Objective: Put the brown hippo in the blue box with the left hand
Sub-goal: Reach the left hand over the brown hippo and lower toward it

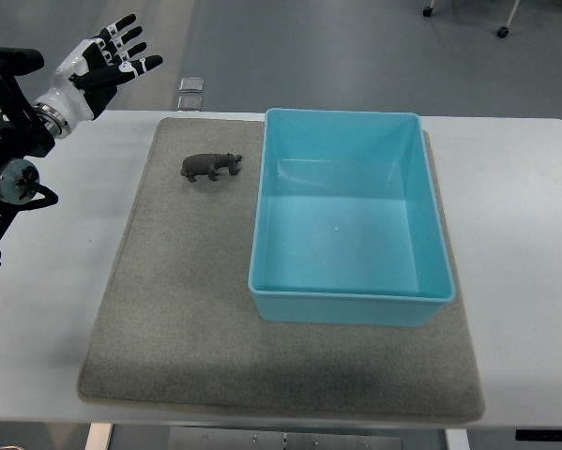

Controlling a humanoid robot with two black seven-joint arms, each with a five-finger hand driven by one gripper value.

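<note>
A small brown hippo [211,166] stands on the grey mat [177,300], just left of the blue box [351,305]. The box is a light blue open bin with nothing inside it. My left hand [110,54] hovers at the top left, beyond the table's far edge, up and to the left of the hippo. Its fingers are spread and hold nothing. No right arm shows.
The mat lies on a white table [520,216]. Two small metal floor plates [191,92] lie beyond the far edge. Chair casters [501,31] show at the top right on the grey floor.
</note>
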